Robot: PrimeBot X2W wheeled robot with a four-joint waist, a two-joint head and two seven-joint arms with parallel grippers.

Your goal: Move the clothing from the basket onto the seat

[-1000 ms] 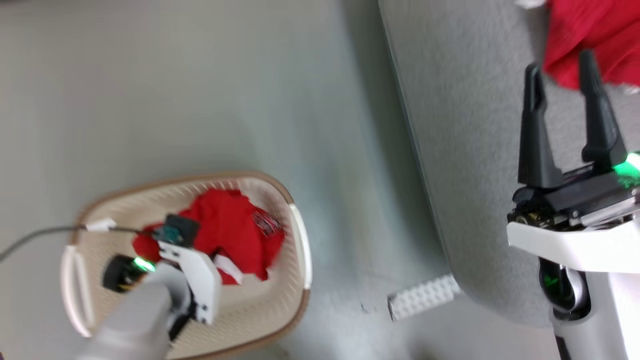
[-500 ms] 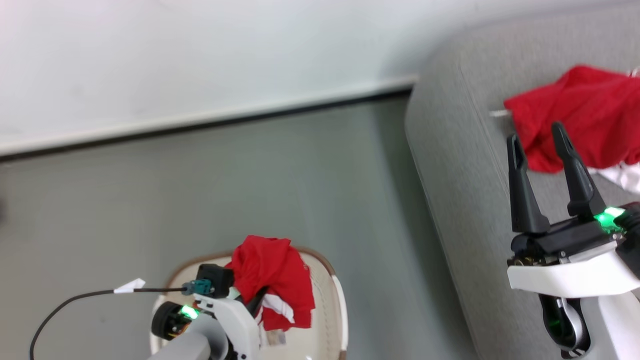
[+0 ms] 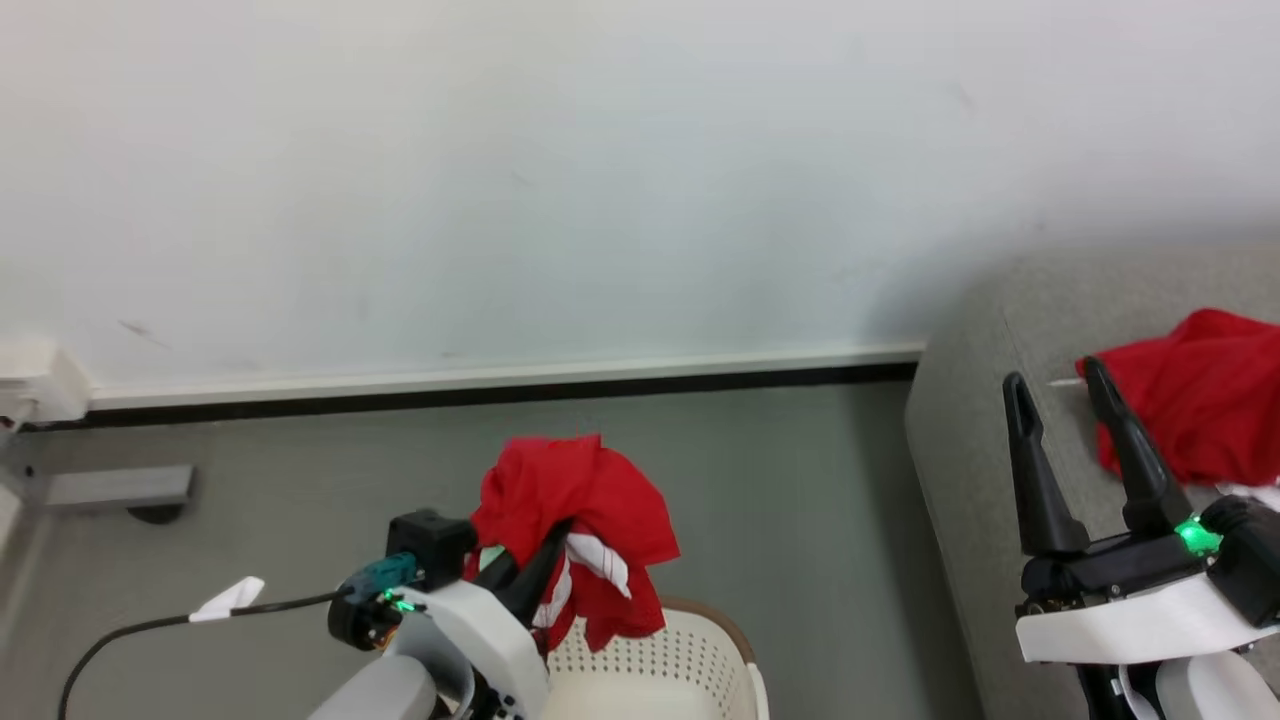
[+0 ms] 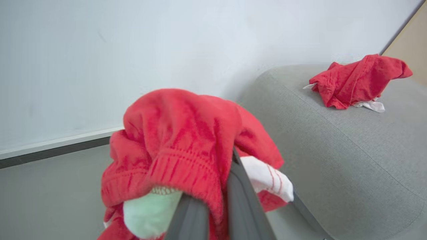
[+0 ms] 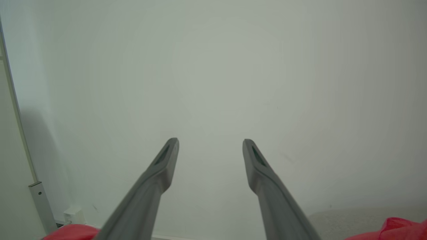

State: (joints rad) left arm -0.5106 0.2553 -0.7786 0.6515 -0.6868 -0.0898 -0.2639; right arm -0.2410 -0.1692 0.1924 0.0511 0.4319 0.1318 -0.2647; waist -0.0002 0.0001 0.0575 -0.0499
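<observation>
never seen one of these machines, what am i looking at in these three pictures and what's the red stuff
This is a wheeled robot with two arms, each ending in a gripper with two long dark fingers. The wide picture comes from a camera on its head, looking down past both arms. The other two come from cameras on its wrists, each looking along that arm's own fingers.

The red stuff is clothing. The left gripper is shut on a red garment, holding it in the air above a cream laundry basket on the floor. The left wrist picture shows the same garment bunched over the fingers, with white trim.

The right gripper is open and holds nothing; its wrist picture looks mostly at a pale wall.

Another red garment already lies on the grey sofa at the right.
</observation>
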